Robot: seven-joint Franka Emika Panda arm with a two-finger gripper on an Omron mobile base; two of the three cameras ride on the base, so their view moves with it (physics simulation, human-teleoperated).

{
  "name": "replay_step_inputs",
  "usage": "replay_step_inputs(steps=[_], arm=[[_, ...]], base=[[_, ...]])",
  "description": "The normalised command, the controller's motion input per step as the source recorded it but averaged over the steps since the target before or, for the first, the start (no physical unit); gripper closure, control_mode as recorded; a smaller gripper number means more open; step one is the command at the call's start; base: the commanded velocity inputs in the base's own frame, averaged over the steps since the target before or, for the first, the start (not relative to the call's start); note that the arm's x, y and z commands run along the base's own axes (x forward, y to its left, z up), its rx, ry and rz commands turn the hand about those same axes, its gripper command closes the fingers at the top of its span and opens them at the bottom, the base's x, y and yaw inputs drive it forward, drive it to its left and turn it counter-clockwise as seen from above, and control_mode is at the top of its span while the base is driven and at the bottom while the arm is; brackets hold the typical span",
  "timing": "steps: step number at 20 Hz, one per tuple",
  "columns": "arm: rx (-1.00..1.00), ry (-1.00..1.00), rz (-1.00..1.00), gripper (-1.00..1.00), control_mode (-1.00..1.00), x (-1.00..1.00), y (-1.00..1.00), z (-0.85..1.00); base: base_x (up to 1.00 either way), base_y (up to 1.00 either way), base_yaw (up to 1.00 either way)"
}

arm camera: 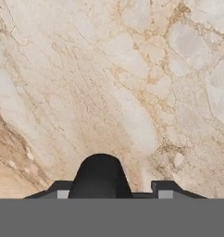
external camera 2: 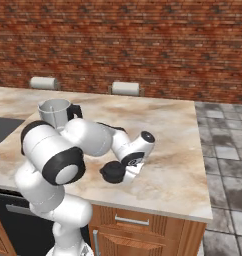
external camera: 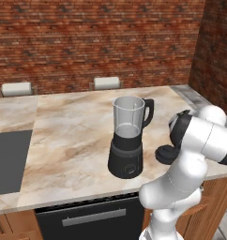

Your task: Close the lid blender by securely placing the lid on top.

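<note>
We are finding the lid (external camera 2: 113, 172) lying flat on the marble counter (external camera: 73, 126), to the right of the blender (external camera: 128, 138) and near the counter's front edge; the jar mouth is standing open and uncovered. We judge the step in hand to be gripping the lid. To do it well, we are advising a centred, level hold on the raised knob, so the disc lifts without tilting or sliding. The gripper (arm camera: 108, 196) is sitting down at the lid, its 2 tips flanking a dark rounded shape, seemingly the knob. Whether the jaws are already clamping it, we cannot tell.
</note>
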Motion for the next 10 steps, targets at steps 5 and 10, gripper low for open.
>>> replay_step_inputs(steps=[5, 10], arm=[[0.01, -0.08, -0.02, 1.00, -1.00, -0.19, 0.03, 0.12], [0.01, -0.18, -0.07, 1.00, -1.00, -0.39, -0.04, 0.51]], base=[[0.00, 0.00, 0.00], [0.00, 0.00, 0.00]])
